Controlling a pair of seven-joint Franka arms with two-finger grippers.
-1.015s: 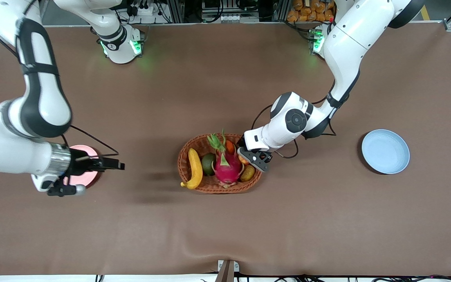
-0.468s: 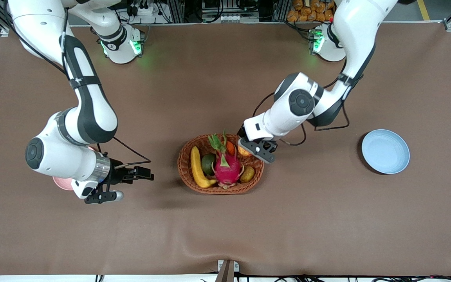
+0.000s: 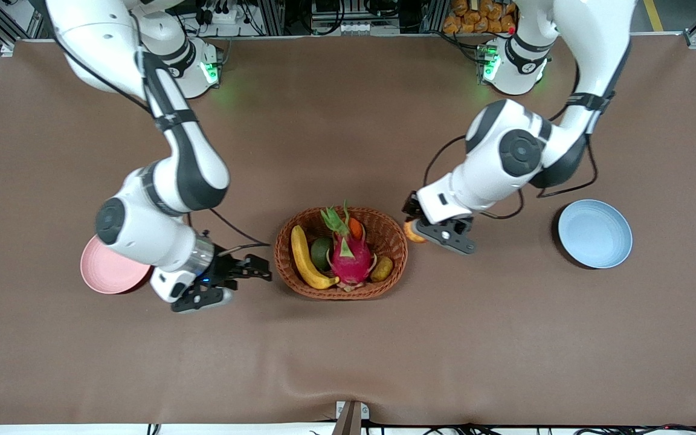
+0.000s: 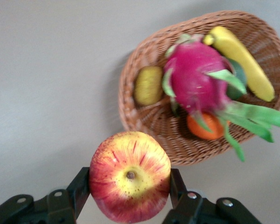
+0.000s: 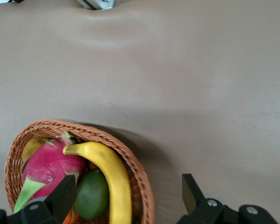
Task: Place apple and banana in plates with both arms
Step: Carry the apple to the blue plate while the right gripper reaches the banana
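Observation:
My left gripper (image 3: 415, 228) (image 4: 129, 182) is shut on the apple (image 4: 129, 175), a red fruit with yellow streaks. It hangs over the table just outside the basket's rim at the left arm's end, and only a sliver of the apple (image 3: 411, 232) shows under the hand. The banana (image 3: 306, 257) (image 5: 114, 182) lies in the woven basket (image 3: 391, 240) at the right arm's end of it. My right gripper (image 3: 257, 270) (image 5: 126, 193) is open and empty, high beside the basket at that end. The pink plate (image 3: 106, 273) and the blue plate (image 3: 594, 234) are bare.
The basket (image 4: 144, 116) (image 5: 140, 182) also holds a pink dragon fruit (image 3: 349, 254), a green round fruit (image 3: 321, 252), a brown kiwi (image 3: 382, 267) and an orange piece (image 3: 355, 227). The right arm's elbow hangs partly over the pink plate.
The right arm swung from over the pink plate to the basket's side. The left gripper carried the apple up out of the basket and toward the blue plate.

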